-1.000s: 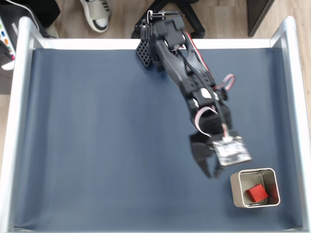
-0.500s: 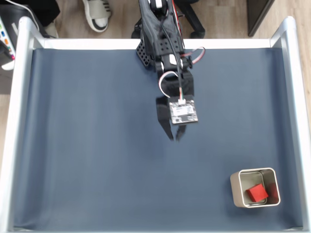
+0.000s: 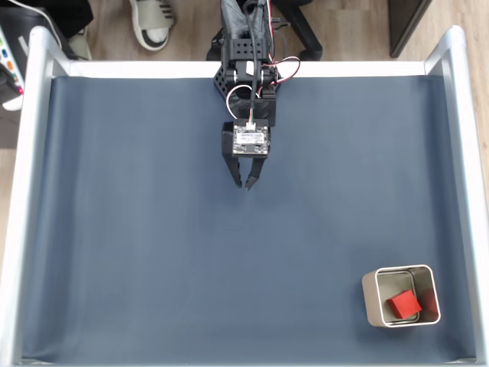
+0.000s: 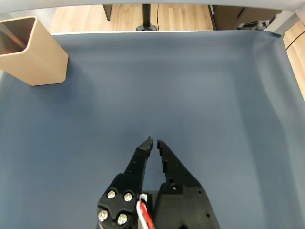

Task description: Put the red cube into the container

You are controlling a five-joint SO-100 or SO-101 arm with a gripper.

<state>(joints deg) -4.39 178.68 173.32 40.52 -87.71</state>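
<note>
Already, from my remote seat, the red cube [image 3: 403, 304] lay inside the container [image 3: 370, 300] at the fixed view's lower right, well apart from my gripper [image 3: 246, 184], which hung near the arm's base, fingers nearly together and holding nothing.

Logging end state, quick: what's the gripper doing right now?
Gripper: shut and holding nothing; the red cube lies inside the container.
</note>
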